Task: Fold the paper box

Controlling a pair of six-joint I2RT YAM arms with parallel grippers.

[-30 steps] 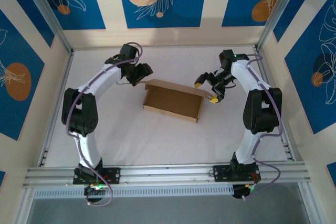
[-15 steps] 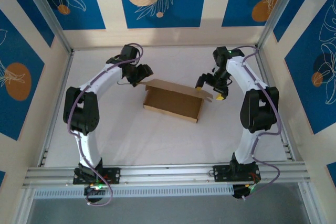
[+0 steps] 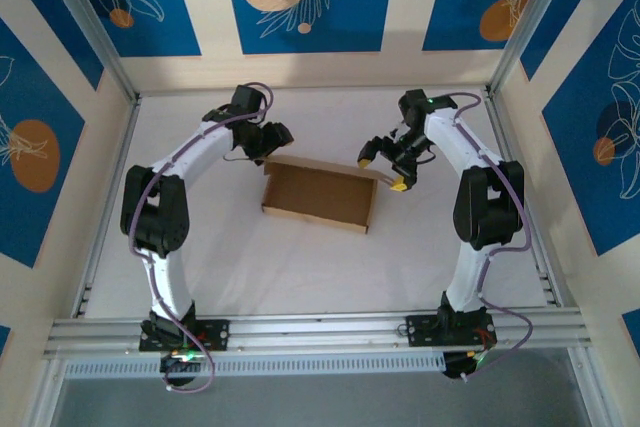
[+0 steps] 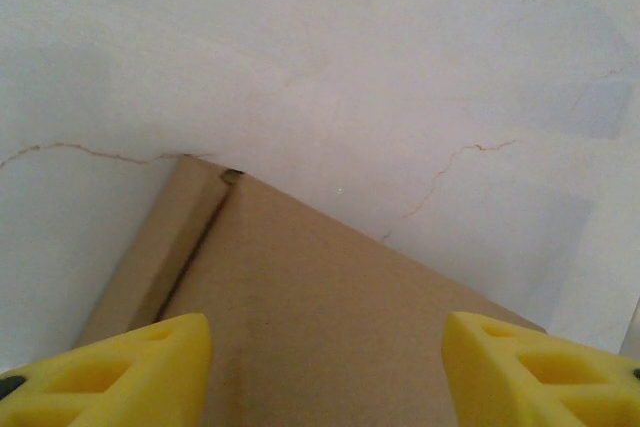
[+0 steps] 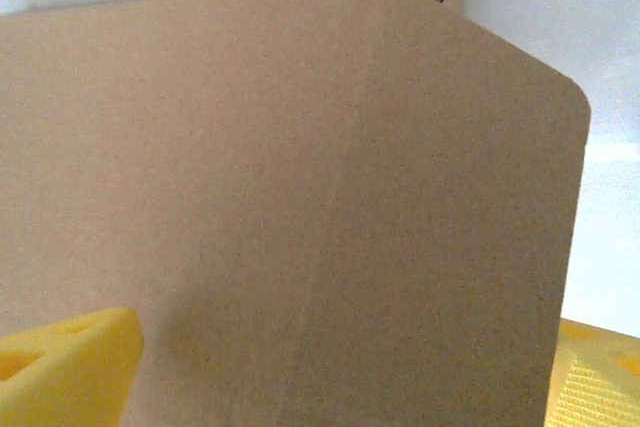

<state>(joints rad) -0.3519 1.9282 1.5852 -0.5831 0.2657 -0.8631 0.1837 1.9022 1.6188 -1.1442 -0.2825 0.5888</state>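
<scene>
The paper box [image 3: 318, 197] lies as a brown cardboard tray in the middle of the white table, its far wall raised. My left gripper [image 3: 268, 142] hovers at the box's far left corner, open. In the left wrist view its yellow fingertips [image 4: 110, 372] stand wide apart over a cardboard panel [image 4: 340, 297] with a folded side strip. My right gripper [image 3: 383, 172] is open at the far right corner. Its fingers [image 5: 65, 367] straddle a rounded-corner flap [image 5: 300, 147] that faces the camera.
An aluminium rail [image 3: 320, 330] runs along the near edge with both arm bases on it. Slanted frame posts [image 3: 90, 22] and blue patterned walls close in the sides and back. White tabletop [image 3: 300, 267] lies bare in front of the box.
The right gripper swung left onto the box's far right corner, and the box slid a little to the left. The left gripper stayed at the far left corner.
</scene>
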